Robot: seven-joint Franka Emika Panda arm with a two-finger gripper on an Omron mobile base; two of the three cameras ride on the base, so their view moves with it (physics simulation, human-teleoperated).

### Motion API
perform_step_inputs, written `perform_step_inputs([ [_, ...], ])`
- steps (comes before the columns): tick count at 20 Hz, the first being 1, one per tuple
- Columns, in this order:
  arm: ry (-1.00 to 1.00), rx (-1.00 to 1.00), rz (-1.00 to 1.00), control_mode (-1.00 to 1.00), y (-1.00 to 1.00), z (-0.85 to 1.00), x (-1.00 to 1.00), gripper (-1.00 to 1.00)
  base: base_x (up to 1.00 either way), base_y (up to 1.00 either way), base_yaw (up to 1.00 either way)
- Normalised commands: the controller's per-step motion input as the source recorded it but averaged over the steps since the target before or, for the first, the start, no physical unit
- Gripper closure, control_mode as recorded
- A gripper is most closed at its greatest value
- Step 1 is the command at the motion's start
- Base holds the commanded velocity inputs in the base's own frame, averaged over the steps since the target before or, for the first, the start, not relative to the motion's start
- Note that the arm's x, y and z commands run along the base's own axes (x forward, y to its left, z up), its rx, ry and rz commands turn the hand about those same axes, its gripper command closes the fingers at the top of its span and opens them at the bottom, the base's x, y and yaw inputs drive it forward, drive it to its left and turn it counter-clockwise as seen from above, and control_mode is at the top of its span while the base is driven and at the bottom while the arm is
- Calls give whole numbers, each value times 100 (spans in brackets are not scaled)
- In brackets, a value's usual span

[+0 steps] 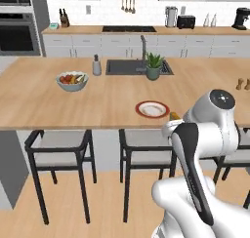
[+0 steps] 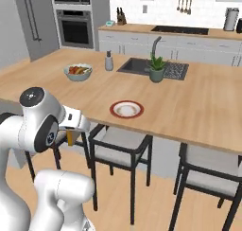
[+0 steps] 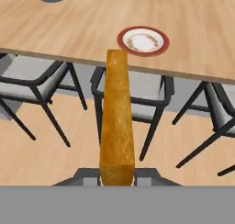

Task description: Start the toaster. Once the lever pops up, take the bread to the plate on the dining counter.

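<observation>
My gripper (image 3: 117,176) is shut on the bread (image 3: 117,117), a tan slice seen edge-on that reaches forward from the fingers. The slice hangs in front of the dining counter (image 3: 69,30), short of its near edge and above the stools. From the base, a small piece of the bread (image 1: 175,116) shows beside the arm, and the gripper (image 2: 71,130) sits low at the left. The red-rimmed plate (image 3: 143,40) lies bare on the counter just beyond the edge, slightly right of the slice; plate (image 1: 152,109), plate (image 2: 126,109). The black toaster (image 1: 186,21) stands on the far wall counter.
Black-framed stools (image 1: 58,151) (image 2: 120,142) stand under the counter's near edge. On the counter are a white fruit bowl (image 1: 72,80), a small bottle (image 1: 96,66), a potted plant (image 1: 154,66) and a dark sink (image 1: 124,66) with a tall tap.
</observation>
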Motion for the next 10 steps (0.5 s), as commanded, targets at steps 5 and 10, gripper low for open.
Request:
perform_step_inputs([
  [5,0,0,0,100,0,0,0,100,84,27,-49],
  [10,0,0,0,100,0,0,0,100,77,40,-15],
])
